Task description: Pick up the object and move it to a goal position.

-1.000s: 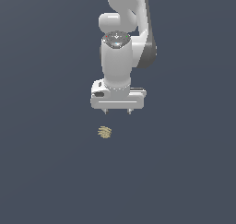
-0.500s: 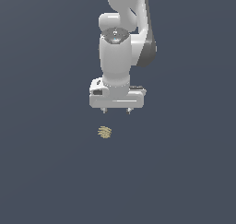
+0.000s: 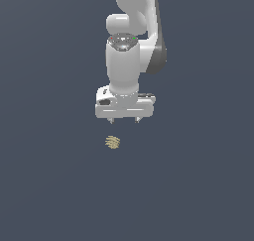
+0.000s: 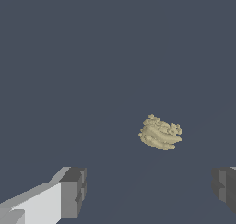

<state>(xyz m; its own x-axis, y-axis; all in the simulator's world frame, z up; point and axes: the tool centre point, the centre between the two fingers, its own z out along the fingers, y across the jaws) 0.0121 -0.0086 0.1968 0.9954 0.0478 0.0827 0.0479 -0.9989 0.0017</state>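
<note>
Hanging above the dark bench (image 3: pixel 54 185), the gripper (image 3: pixel 124 120) has its jaws spread wide and holds nothing. The object (image 3: pixel 113 142) lies on the bench just below, toward the exterior view's left, untouched.

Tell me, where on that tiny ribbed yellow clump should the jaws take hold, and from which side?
Probably from straight above, closing across the middle of the clump. It lies low on the floor, its ridges running side by side, so pinching its narrower width looks safest. The gripper hangs open, apart from it, offset toward the exterior view's right.
</note>
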